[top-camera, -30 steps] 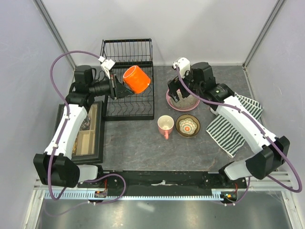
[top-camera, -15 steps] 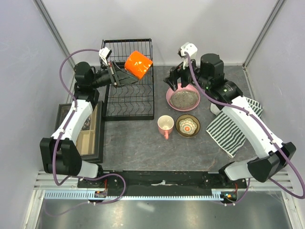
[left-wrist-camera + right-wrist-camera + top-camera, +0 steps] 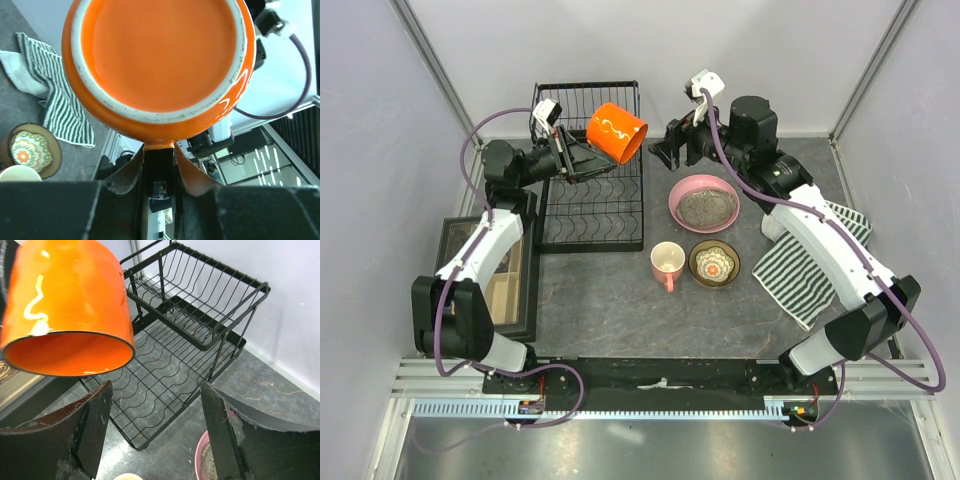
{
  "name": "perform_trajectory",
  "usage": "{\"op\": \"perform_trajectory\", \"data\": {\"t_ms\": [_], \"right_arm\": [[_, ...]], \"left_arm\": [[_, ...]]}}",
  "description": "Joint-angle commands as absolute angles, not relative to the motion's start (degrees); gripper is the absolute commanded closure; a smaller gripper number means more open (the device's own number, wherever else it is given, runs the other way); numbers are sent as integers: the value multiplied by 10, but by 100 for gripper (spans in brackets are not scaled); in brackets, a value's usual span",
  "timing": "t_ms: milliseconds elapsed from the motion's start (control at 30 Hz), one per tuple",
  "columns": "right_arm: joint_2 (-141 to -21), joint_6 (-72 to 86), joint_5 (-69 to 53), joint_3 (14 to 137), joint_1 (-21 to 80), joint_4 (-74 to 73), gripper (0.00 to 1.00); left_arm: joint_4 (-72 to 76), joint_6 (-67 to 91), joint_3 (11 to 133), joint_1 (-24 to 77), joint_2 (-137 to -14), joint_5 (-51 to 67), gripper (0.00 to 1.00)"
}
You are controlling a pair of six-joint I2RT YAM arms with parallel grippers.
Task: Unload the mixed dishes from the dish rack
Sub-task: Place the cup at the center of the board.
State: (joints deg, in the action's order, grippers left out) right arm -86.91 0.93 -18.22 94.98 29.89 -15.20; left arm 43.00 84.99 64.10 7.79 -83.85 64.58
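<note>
My left gripper (image 3: 582, 160) is shut on the handle of the orange mug (image 3: 616, 133) and holds it tilted in the air above the black wire dish rack (image 3: 590, 215). The mug fills the left wrist view (image 3: 157, 65), and also shows in the right wrist view (image 3: 65, 310). My right gripper (image 3: 670, 152) is open and empty, raised right of the rack (image 3: 190, 330), facing it. The pink shallow dish (image 3: 703, 203), pink mug (image 3: 667, 264) and small white patterned bowl inside the tan-brown bowl (image 3: 714, 263) sit on the table. The rack holds no dishes.
A striped cloth (image 3: 810, 265) lies at the right, also in the left wrist view (image 3: 47, 85). A black-framed box of trinkets (image 3: 495, 280) sits at the left beside the rack. Grey walls stand close behind.
My left gripper lifted the orange mug up and back-right above the rack. My right gripper left the pink dish, rose and turned left toward the rack.
</note>
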Motion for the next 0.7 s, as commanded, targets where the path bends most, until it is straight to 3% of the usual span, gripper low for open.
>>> {"op": "perform_trajectory", "data": {"t_ms": [0,667], "right_arm": [[-881,23,-204,991,302,-120,22],[-924,76,-254,1023,309,-91,30]], "left_arm": [[519,904,642,88,-832,624,99],[621,990,606,127,-852,578,98]]}}
